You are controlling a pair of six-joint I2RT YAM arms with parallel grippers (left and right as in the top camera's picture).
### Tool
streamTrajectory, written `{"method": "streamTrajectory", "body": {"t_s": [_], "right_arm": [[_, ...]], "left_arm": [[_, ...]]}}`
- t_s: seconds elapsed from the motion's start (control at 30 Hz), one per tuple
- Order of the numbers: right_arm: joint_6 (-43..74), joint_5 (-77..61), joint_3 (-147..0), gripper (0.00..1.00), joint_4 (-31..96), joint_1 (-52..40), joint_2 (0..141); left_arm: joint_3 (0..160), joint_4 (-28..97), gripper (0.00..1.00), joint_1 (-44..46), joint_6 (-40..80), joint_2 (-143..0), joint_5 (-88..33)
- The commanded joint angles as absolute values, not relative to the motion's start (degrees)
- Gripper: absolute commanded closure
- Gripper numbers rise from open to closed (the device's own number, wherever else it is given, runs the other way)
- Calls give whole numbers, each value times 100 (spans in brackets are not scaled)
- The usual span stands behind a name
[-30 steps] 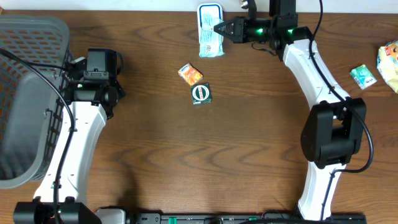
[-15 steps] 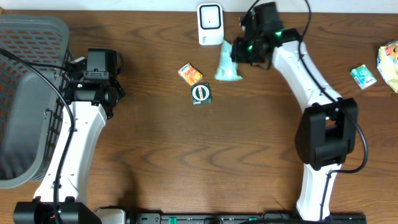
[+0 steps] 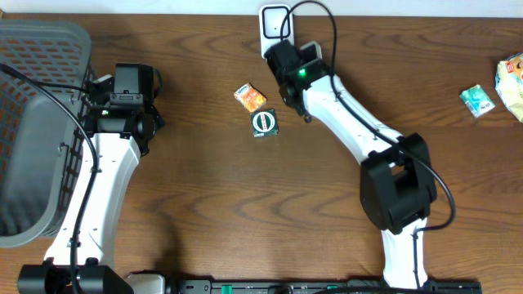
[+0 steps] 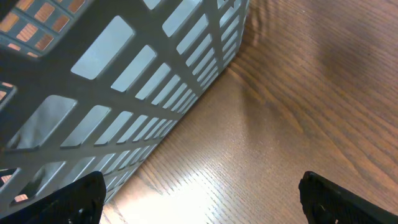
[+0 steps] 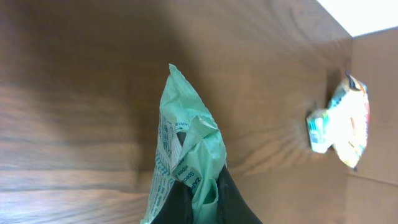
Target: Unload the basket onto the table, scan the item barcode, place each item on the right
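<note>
- Where the right arm stretches toward the far edge of the table, its wrist sits just in front of the white scanner, as the overhead view shows.
- Right gripper: jaws pinched together on the lower end of the green packet.
- Green packet: crumpled pale-green film with white panels and blue print, standing up from the fingers in the right wrist view. It is clear of the wood below. It cannot be made out from overhead, where the wrist covers it.
- Crumpled packet: white, green and yellow, lying on the table off to the right in the right wrist view. Which item it is cannot be told.
- Left gripper: jaws spread wide and holding nothing, over bare wood just beside the basket.
- Basket: grey slatted plastic, at the table's left end. The left arm stands alongside it.
- Orange packet: on the table near the right wrist, to its left in the overhead view.
- Dark packet: round white mark on top, touching or nearly touching the orange packet.
- Small green packet and bag: at the right edge of the table, well apart from both arms.
</note>
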State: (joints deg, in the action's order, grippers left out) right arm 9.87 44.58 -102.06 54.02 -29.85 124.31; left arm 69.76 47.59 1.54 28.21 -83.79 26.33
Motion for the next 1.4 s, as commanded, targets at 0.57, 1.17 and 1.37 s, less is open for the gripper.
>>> {"method": "streamTrajectory", "body": {"t_s": [0.57,1.17,1.37], "right_arm": [[1238,2270,-10193,39,5725,-3684,12774],[655,338,-10521,33,7002,-2233,12776],[659,110,-9889,69,6455,-2126,12776]], "left_arm": [[6960,4772,2,130,2746,-8403,2768],[6960,4772,2,130,2746,-8403,2768],[6960,4772,2,130,2746,-8403,2766]]}}
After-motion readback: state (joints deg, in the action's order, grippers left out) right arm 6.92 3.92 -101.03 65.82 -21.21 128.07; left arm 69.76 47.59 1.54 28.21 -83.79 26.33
